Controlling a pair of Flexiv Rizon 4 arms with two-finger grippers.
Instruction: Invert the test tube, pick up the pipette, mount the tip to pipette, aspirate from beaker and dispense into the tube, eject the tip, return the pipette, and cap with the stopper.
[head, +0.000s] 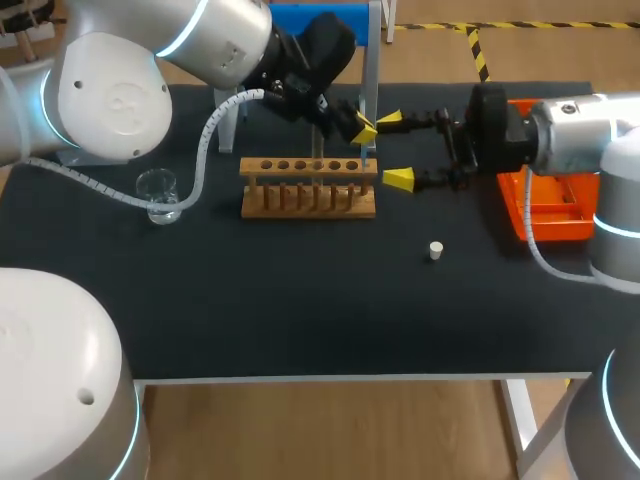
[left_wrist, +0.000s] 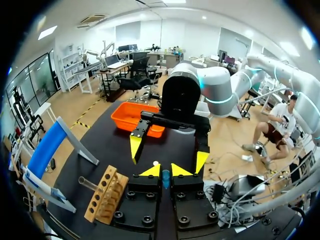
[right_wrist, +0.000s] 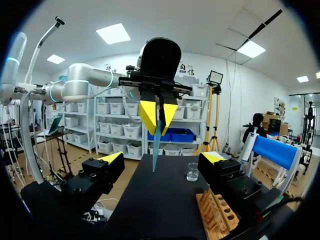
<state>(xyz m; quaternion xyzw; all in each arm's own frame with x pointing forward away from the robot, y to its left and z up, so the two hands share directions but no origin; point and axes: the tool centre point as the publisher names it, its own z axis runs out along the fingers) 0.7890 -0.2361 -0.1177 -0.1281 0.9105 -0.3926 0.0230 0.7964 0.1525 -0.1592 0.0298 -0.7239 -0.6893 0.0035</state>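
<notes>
Closest up front: small white stopper (head: 435, 250) loose on the black tabletop (head: 300, 320). Further back, thin bluish pipette tip pinched in left gripper (head: 364, 128) just over the right end of the wooden rack (head: 308, 186), long axis vertical, free end pointing down. Alongside, right gripper (head: 394, 150) spread wide; probably best to clamp squarely mid-tip before left gripper lets go.

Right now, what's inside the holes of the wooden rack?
One clear test tube sticks up out of the wooden rack. The other holes look dark and empty, but I cannot see down to their bottoms.
</notes>
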